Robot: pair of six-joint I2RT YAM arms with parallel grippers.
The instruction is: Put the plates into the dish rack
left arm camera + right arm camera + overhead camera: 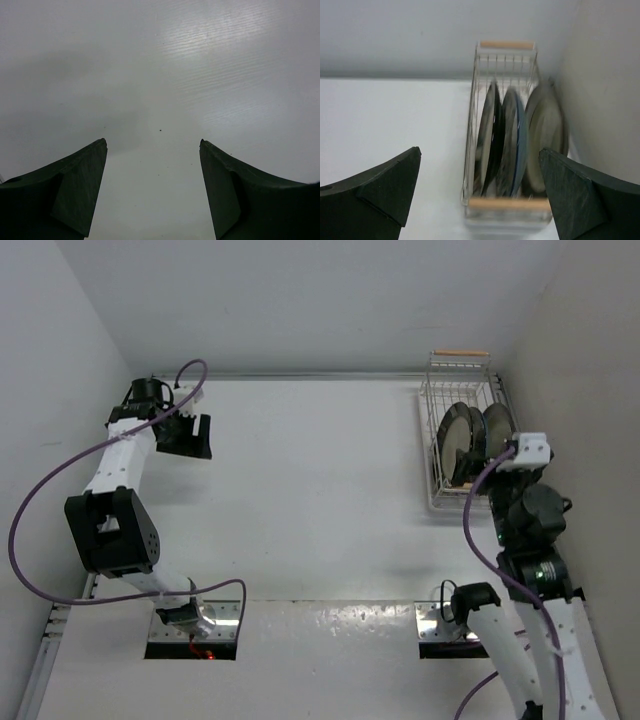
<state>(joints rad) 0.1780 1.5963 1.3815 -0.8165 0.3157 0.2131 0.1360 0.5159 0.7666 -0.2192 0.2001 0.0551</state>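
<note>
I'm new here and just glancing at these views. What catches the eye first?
The white wire rack in the far right corner of the table, with three plates standing on edge in it. The right gripper is open and faces the rack's near end, while the left gripper hangs open over the table at far left.

I see a white desk [320, 490] boxed in by plain white walls [320, 300] behind and on both sides, with soft glare along its near edge.
</note>
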